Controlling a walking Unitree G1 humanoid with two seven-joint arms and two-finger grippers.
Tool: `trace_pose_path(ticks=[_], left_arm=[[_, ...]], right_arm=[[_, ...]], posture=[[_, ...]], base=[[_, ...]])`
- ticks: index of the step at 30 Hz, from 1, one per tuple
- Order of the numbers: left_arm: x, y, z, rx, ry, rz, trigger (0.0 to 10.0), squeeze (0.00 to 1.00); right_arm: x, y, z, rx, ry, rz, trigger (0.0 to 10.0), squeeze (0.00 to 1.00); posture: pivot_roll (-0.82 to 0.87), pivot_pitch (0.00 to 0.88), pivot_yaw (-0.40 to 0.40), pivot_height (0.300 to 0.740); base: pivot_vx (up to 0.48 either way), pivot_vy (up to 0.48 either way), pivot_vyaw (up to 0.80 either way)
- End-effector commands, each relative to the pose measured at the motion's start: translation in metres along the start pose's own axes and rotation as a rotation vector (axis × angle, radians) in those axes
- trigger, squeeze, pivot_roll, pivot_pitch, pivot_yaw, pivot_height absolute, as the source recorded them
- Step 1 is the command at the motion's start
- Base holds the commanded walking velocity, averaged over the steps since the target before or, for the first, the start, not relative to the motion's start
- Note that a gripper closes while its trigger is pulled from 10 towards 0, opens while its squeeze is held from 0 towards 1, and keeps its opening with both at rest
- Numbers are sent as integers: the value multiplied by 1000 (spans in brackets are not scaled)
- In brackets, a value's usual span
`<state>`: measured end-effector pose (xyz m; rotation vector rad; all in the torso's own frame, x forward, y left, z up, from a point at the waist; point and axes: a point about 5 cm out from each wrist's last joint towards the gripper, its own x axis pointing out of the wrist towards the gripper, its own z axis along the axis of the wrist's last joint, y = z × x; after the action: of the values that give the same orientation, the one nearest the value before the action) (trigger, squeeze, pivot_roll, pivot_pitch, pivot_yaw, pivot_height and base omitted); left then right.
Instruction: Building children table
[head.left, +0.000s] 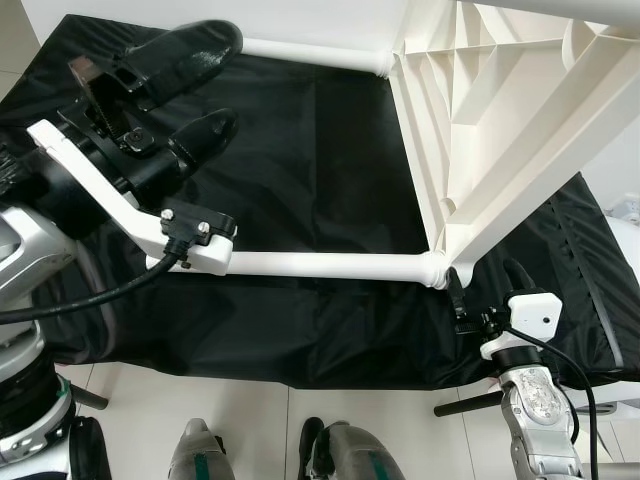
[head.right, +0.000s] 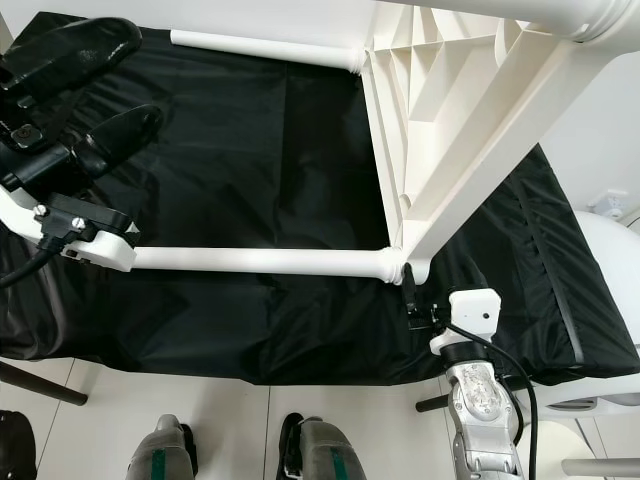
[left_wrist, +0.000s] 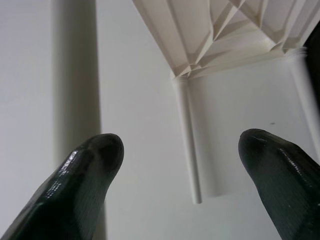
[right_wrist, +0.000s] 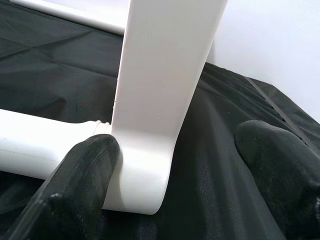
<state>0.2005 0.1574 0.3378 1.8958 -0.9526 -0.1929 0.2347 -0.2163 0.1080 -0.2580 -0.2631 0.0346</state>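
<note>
A white children's table lies on its side on a black cloth. Its ribbed top stands on edge at the right, and two round legs point left: the near leg and the far leg. My right gripper is low at the corner where the near leg meets the top. It is open astride the top's rim, with one finger touching the corner. My left gripper hangs open and empty above the cloth at the left, pointing toward the table's underside.
The black cloth covers a low platform whose front edge runs just before my feet. Dark support rods stick out under that edge. A white rounded object stands at the far right. Pale tiled floor lies in front.
</note>
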Motion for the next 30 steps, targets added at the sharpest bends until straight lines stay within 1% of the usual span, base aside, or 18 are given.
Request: trace_pose_path(ticks=[1, 5, 7, 8, 9, 10, 14, 15, 16, 18, 20, 21, 23, 29, 30], left_arm=[[-11, 36, 1, 43, -24, 705, 10000, 27], [-10, 41, -3, 75, -35, 745, 10000, 20], [-10, 41, -3, 75, -35, 745, 10000, 20], [-8, 45, -6, 93, -37, 773, 10000, 16], [-8, 45, -6, 93, -37, 773, 10000, 16], [-7, 48, -9, 103, -36, 799, 10000, 0], [-5, 50, -11, 116, -40, 819, 10000, 0], [-1, 53, -13, 119, -48, 845, 10000, 0], [2, 56, -15, 111, -51, 869, 10000, 0], [2, 56, -15, 111, -51, 869, 10000, 0], [8, 62, -18, 87, -50, 912, 10000, 0], [8, 62, -18, 87, -50, 912, 10000, 0], [12, 65, -21, 53, -35, 945, 10000, 0], [17, 65, -23, 29, -24, 954, 10000, 0], [21, 63, -25, -12, -10, 950, 10000, 0]], right_arm=[[1, -7, -8, -9, 46, -27, 10000, 0], [6, -7, -9, -12, 40, -26, 10000, 0], [6, -7, -9, -12, 40, -26, 10000, 0], [10, -7, -9, -13, 35, -25, 10000, 0], [10, -7, -9, -13, 35, -25, 10000, 0], [13, -7, -9, -13, 31, -26, 10000, 0], [15, -7, -9, -13, 27, -28, 10000, 0], [17, -7, -9, -12, 23, -33, 10000, 0], [18, -7, -9, -13, 21, -36, 10000, 0], [18, -7, -9, -13, 21, -36, 10000, 0], [19, -7, -11, -14, 22, -46, 10000, 0], [19, -7, -11, -14, 22, -46, 10000, 0], [18, -6, -12, -14, 25, -48, 10000, 0], [17, -5, -13, -13, 24, -45, 10000, 0], [17, -4, -14, -12, 24, -44, 10000, 0]], posture=[[126, 151, -152, 740], [131, 141, -158, 740], [131, 141, -158, 740], [131, 135, -159, 740], [131, 135, -159, 740], [130, 132, -157, 740], [130, 131, -156, 740], [130, 128, -153, 740], [126, 126, -146, 740], [126, 126, -146, 740], [126, 122, -143, 740], [126, 122, -143, 740], [127, 124, -138, 740], [129, 126, -137, 740], [125, 131, -132, 740]], base=[[0, 0, 0], [0, 0, 0], [0, 0, 0], [0, 0, 0], [0, 0, 0], [0, 0, 0], [0, 0, 0], [0, 0, 0], [0, 0, 0], [0, 0, 0], [0, 0, 0], [0, 0, 0], [0, 0, 0], [0, 0, 0], [0, 0, 0]])
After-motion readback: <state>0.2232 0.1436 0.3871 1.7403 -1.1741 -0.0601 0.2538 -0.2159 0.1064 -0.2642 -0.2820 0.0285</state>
